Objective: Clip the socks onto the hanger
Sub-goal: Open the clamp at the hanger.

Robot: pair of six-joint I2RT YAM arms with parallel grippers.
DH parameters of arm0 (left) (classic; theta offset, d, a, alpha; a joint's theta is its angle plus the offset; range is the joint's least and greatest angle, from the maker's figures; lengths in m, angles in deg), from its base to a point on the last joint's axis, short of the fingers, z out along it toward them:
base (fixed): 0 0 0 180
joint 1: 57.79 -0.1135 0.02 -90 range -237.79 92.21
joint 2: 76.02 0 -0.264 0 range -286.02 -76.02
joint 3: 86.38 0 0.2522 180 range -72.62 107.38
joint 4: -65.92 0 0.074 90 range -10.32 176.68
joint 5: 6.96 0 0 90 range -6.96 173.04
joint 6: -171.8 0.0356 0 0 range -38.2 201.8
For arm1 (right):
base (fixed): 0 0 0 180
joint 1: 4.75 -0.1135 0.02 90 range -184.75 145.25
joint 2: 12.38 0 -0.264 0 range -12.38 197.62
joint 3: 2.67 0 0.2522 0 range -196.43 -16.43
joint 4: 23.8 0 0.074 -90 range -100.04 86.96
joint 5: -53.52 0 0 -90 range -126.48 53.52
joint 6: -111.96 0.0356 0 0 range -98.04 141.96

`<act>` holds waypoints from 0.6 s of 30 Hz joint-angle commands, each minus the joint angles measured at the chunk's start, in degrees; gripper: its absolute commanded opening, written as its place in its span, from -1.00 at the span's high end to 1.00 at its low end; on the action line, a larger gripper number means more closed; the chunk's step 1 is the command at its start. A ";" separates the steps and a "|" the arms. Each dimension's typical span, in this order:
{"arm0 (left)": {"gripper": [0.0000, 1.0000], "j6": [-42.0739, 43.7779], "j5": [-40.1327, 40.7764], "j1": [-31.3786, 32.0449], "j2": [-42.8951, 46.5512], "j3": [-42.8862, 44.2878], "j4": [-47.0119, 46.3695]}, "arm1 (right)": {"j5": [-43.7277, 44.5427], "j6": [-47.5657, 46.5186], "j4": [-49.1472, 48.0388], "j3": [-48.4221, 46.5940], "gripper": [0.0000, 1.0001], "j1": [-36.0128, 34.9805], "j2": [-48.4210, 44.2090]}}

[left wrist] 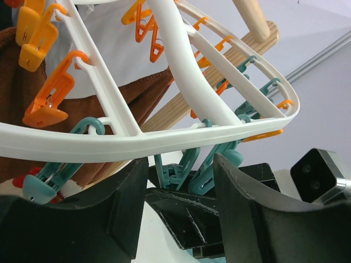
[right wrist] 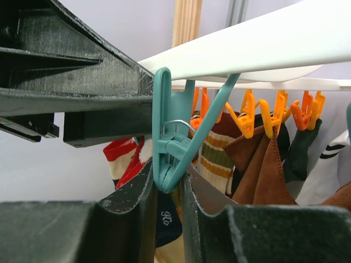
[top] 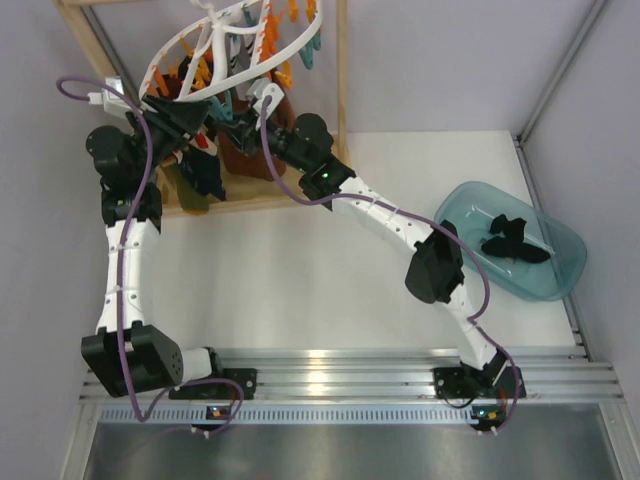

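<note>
The white round hanger [top: 222, 45] with orange and teal clips hangs at the back left; its ring crosses the left wrist view [left wrist: 164, 139] and the right wrist view [right wrist: 263, 49]. My right gripper [top: 262, 102] is shut on the lower tip of a teal clip [right wrist: 170, 142], between its fingertips [right wrist: 143, 192]. My left gripper [top: 195, 130] is open beside the same clip; one of its fingers [right wrist: 82, 93] touches the clip's left arm. In the left wrist view its jaws straddle teal clips [left wrist: 189, 167]. Black socks [top: 515, 245] lie in a tub.
The blue tub [top: 470, 195] sits at the right. A wooden frame [top: 342, 60] holds the hanger. Rust-brown cloths [right wrist: 269, 170] and striped socks [right wrist: 211, 156] hang from other clips. The right gripper's body [left wrist: 197, 213] fills the gap between my left fingers.
</note>
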 commanded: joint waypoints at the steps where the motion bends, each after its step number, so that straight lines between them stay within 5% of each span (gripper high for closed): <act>1: -0.12 -0.79 0.00 -0.25 0.04 1.71 -4.96 | -3.98 -0.06 -1.15 -0.25 1.00 -1.26 -3.36; 18: -0.05 3.52 1.06 1.16 -2.25 4.26 -1.53 | -4.86 -2.08 -1.50 -0.33 1.00 -2.32 -3.19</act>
